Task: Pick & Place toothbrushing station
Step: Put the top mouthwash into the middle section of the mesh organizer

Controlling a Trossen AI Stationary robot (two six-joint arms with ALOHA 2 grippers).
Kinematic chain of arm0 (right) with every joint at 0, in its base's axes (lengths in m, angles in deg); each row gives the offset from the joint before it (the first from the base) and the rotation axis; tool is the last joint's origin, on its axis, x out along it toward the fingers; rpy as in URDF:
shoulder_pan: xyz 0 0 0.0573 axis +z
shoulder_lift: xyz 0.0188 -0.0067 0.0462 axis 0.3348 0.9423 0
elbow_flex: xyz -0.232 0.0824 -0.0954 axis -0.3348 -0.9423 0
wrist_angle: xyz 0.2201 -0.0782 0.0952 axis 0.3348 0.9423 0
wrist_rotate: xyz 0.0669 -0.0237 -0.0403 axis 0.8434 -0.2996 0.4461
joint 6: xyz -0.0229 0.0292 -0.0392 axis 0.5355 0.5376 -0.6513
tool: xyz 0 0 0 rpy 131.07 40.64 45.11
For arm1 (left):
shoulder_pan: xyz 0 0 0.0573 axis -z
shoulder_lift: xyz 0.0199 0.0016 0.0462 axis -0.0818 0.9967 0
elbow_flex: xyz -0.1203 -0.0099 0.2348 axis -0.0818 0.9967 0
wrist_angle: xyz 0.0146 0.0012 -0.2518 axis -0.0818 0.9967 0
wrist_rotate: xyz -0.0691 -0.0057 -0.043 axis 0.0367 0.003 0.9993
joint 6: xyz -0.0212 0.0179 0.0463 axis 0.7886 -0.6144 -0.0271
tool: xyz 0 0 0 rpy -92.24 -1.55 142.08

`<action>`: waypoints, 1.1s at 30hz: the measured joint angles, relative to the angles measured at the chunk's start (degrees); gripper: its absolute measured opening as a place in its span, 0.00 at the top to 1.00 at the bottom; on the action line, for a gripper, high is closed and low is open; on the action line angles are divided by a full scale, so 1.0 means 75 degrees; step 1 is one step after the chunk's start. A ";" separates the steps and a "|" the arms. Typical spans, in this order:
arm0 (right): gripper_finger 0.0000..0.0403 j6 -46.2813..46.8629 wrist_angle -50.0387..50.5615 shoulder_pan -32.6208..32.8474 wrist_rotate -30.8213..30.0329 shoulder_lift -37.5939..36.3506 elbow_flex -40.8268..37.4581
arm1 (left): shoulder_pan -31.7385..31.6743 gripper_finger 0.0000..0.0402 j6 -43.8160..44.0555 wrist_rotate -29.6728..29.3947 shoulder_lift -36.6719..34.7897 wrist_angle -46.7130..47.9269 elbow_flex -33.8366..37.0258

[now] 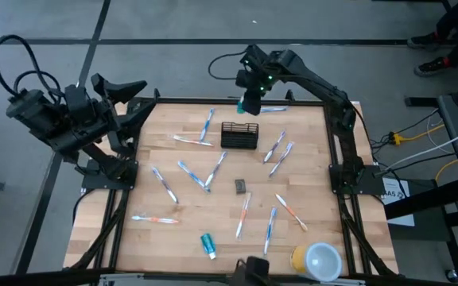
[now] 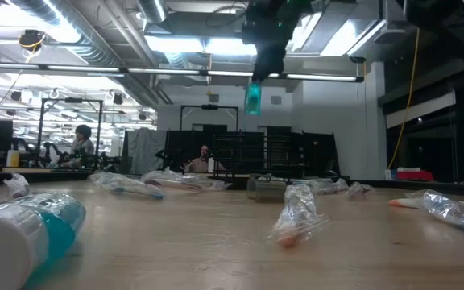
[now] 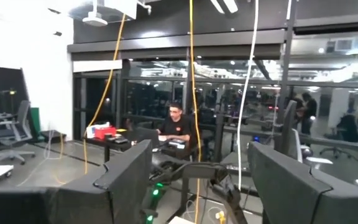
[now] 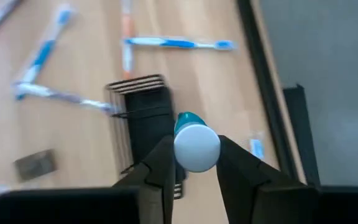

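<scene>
One small tube [image 4: 196,144] in the right gripper [image 4: 194,163] hangs above the black mesh holder [image 1: 239,135].

Ceiling lights [image 2: 176,44] are glowing over an open workshop where ducts [image 2: 95,36] are running overhead. A person [image 3: 180,127] is sitting at a desk [image 3: 114,142] before dark glass partitions [image 3: 229,93], and yellow cables [image 3: 192,74] are hanging down onto the grey floor [image 1: 173,20]

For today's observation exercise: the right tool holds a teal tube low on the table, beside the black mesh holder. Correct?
Not quite. The right tool does grip the teal tube, but high in the air above the black mesh holder, as the low view shows.
</scene>
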 joint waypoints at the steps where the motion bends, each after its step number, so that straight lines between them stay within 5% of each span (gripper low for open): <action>1: 0.78 -0.0045 -0.0008 0.0071 0.0050 -0.0058 0.0000 | 0.0057 0.35 -0.0035 -0.0001 0.0000 0.0004 0.0000; 9: 0.78 -0.0399 0.0049 0.0499 0.0473 -0.0118 -0.0238 | 0.0521 0.35 -0.0085 -0.0377 -0.0003 0.0015 0.0345; 18: 0.78 -0.0443 -0.0255 0.0753 0.0581 -0.0353 -0.1774 | 0.0830 0.35 0.0043 -0.1108 0.0044 0.0012 0.0580; 28: 0.78 0.0263 -0.3096 0.0994 0.0374 -0.2736 -0.5218 | 0.0937 0.35 0.0195 -0.1732 0.0056 0.0478 0.0580; 33: 0.78 0.0752 -0.4616 0.1045 0.0150 -0.3326 -0.6133 | 0.0890 0.35 0.0323 -0.1794 0.0058 0.0726 0.0580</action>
